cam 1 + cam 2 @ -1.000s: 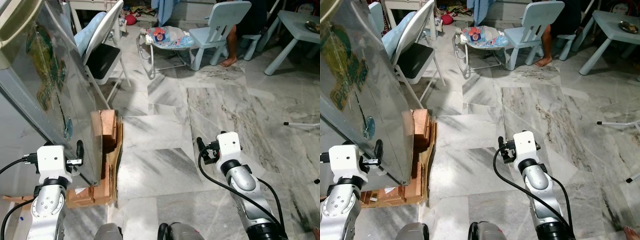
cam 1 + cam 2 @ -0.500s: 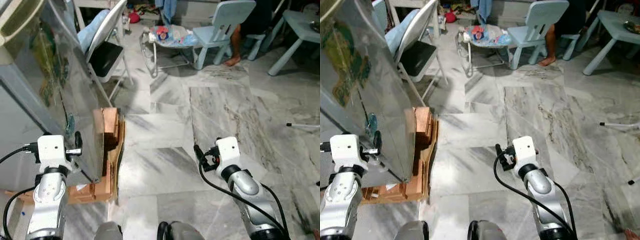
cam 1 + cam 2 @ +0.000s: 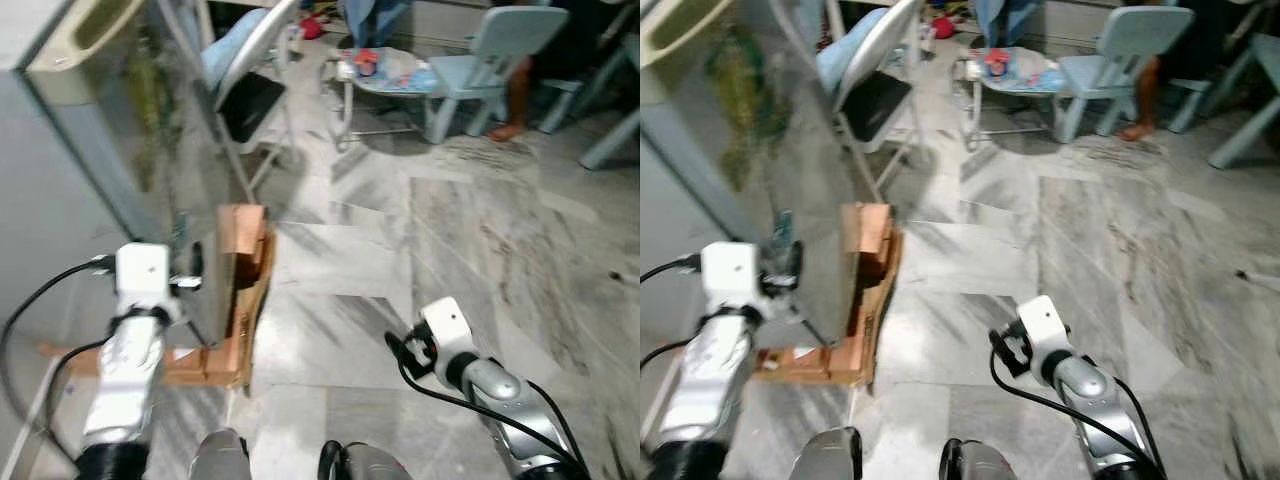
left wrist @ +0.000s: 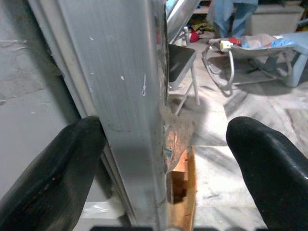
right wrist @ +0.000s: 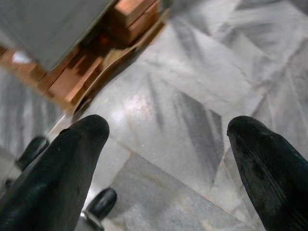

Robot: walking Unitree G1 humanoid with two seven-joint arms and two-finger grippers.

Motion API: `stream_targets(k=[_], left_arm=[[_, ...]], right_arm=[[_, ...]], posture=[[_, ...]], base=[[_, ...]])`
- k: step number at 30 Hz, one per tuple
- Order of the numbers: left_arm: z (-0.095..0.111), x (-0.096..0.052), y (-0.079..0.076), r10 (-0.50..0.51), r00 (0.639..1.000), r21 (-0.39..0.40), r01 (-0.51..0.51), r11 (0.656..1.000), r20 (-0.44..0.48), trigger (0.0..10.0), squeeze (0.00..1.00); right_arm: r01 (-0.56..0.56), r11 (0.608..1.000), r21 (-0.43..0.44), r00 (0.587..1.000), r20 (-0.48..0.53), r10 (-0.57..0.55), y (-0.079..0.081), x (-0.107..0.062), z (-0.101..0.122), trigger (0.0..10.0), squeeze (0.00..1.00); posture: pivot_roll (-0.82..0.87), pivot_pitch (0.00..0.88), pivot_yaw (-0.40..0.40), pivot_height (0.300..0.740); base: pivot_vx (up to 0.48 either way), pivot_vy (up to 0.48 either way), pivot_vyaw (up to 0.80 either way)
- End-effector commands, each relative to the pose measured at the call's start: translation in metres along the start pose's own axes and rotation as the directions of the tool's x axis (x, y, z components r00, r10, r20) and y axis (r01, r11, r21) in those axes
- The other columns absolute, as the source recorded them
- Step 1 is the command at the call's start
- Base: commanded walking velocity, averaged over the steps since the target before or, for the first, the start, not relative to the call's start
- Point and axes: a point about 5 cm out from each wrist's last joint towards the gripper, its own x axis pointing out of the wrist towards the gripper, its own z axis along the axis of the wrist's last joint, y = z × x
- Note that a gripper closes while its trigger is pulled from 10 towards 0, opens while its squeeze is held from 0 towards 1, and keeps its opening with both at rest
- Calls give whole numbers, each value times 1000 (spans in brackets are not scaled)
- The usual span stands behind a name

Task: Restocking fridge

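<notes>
Near foreground, robot's own feet (image 3: pixel 220 455) at bottom edge on grey-veined marble floor (image 3: pixel 480 250). R gripper (image 5: pixel 163 159) held low over bare floor, fingers (image 5: pixel 72 159) spread wide w/ nothing between; wood blocks and cardboard seen past one fingertip in right wrist view. L gripper (image 4: pixel 166 159) raised at outer edge of silver fridge door (image 4: pixel 125 96), fingers (image 4: pixel 53 163) wide apart, one either side of door edge; contact w/ metal can't be told. Fridge (image 3: pixel 70 180) at robot's left, door (image 3: pixel 175 170) shut, sticker on its face, pale handle (image 3: pixel 95 25) near top. Fridge base on stacked wood blocks (image 3: pixel 240 250) and flattened cardboard, just beside L gripper. Further back, folding chair (image 3: pixel 255 80) w/ black seat and light-blue cloth draped over back, standing close behind door. Beyond that, baby bouncer (image 3: pixel 385 70) w/ colourful padding, then light-blue kids' chair (image 3: pixel 490 55). Person's bare foot and lower leg (image 3: pixel 510 110) beside that chair. Pale-blue table leg (image 3: pixel 1240 135) at far right. Head views blurred.
</notes>
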Motion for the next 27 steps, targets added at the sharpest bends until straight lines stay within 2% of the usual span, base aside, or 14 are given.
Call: stream_targets(k=[1,2,3,4,7,10,13,15,16,17,18,19,24,27], left_arm=[[36,8,-79,-377,918,81,369,926,123,10000,0],[48,-2,-122,-539,827,93,531,842,159,10000,0],[48,-2,-122,-539,827,93,531,842,159,10000,0],[52,-5,-132,-572,803,88,566,820,168,10000,0],[52,-1,-132,-567,806,55,567,822,168,10000,0],[49,10,-108,-493,855,57,491,869,162,10000,0],[41,16,-60,-351,928,28,350,936,128,10000,0],[37,14,-43,-310,943,15,310,951,119,10000,0],[37,13,-43,-311,943,14,311,950,119,10000,0],[32,9,-28,-257,961,9,258,966,105,10000,0],[32,9,-28,-257,961,9,258,966,105,10000,0],[26,2,-14,-209,974,9,209,978,87,10000,0],[15,-10,2,-127,990,-24,129,991,54,10000,0],[9,-16,4,-92,995,-22,93,995,38,10000,0]], right_arm=[[-15,1000,-9,1000,-19,15,0,1,-1,10000,0],[-24,1000,-11,999,-24,24,1,2,-1,10000,0],[-24,1000,-11,999,-24,24,1,2,-1,10000,0],[-28,1000,-12,999,-25,27,2,3,-1,10000,0],[-30,999,-11,999,-27,30,3,3,-2,10000,0],[-26,1000,-7,999,-27,25,3,2,-3,10000,0],[-12,1000,-3,1000,-1,12,2,2,-2,10000,0],[-14,1000,-11,1000,19,14,3,2,1,10000,0],[-15,1000,-13,1000,19,15,3,2,1,10000,0],[-9,1000,-15,999,50,9,3,2,5,10000,0],[-9,1000,-15,999,50,9,3,2,5,10000,0],[4,1000,-10,996,88,-3,3,2,9,10000,0],[53,999,-11,989,136,-51,-1,2,18,10000,0],[80,994,-78,978,199,-63,-2,3,29,10000,0]], posture=[[76,128,-128,740],[69,123,-126,740],[69,123,-126,740],[58,122,-122,740],[55,121,-121,740],[49,121,-117,740],[50,122,-115,740],[58,123,-114,740],[61,123,-113,740],[65,125,-114,740],[65,125,-114,740],[68,127,-113,740],[75,131,-111,740],[108,139,-108,740]], base=[[0,0,0],[0,0,0],[0,0,0],[0,0,0],[0,0,0],[0,0,0],[0,0,0],[0,0,0],[0,0,0],[0,0,0],[0,0,0],[0,-469,0],[0,-461,0],[0,-447,0]])
